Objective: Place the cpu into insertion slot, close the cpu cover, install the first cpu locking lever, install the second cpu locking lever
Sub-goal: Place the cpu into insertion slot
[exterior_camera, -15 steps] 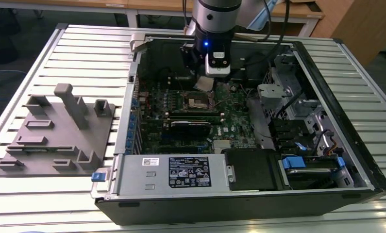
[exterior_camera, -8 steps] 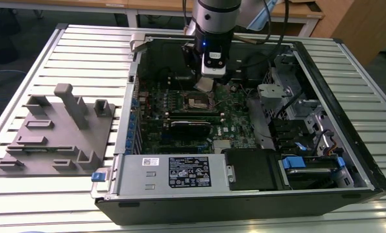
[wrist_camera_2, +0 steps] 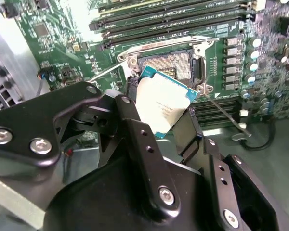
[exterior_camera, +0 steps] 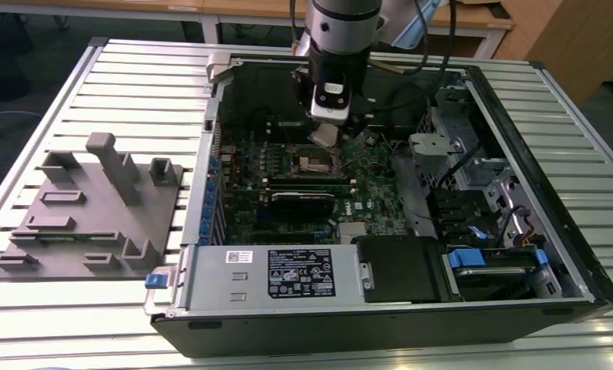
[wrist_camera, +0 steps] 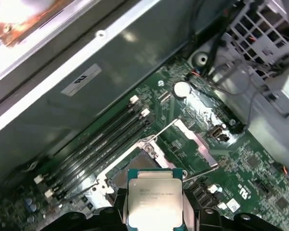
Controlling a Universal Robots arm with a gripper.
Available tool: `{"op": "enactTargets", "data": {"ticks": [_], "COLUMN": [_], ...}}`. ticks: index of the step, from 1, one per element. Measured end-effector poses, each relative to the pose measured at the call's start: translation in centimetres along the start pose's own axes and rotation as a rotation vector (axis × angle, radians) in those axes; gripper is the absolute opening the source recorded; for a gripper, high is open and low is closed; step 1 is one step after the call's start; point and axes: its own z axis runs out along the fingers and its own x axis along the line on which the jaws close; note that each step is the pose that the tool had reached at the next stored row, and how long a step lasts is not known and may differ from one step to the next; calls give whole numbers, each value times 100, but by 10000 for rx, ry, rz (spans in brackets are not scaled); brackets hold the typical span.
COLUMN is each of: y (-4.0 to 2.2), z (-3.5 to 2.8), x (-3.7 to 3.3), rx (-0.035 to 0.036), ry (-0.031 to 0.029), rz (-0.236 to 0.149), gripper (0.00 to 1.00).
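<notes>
Lowering the cpu [wrist_camera_2: 164, 103] flat and square is what counts here, I'd say. Its corners should line up with the insertion slot [wrist_camera_2: 176, 65] before it goes down, with no push and no slide over the contacts.
— Where is it now?
— Above the slot and apart from it. In the second wrist view it is tilted, one corner nearest the slot's metal rim. In the exterior view it hangs over the green board [exterior_camera: 373, 200] inside the computer case [exterior_camera: 553, 193], which lies open on the table [exterior_camera: 131, 69].
— And the pincer [wrist_camera_2: 163, 113]?
— Partly closed, its black fingers [wrist_camera_2: 192, 130] pressed on opposite edges of the chip and pinching it by the rim. The first wrist view shows the chip's metal top plainly.
— Is the way free?
— It looks so. What I take for the cpu cover [wrist_camera: 198, 144] stands open beside the slot, and the thin lever rods [wrist_camera_2: 226, 111] lie off to the sides. I'd level the chip first, since a tilted drop could bend pins, as I judge it.
</notes>
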Motion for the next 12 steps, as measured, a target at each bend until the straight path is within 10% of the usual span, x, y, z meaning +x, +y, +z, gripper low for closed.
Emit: {"op": "enactTargets", "data": {"ticks": [12], "y": [-5], "z": [13], "x": [4], "rx": [-36], "ry": [-165], "rz": [1851], "gripper": [54]}}
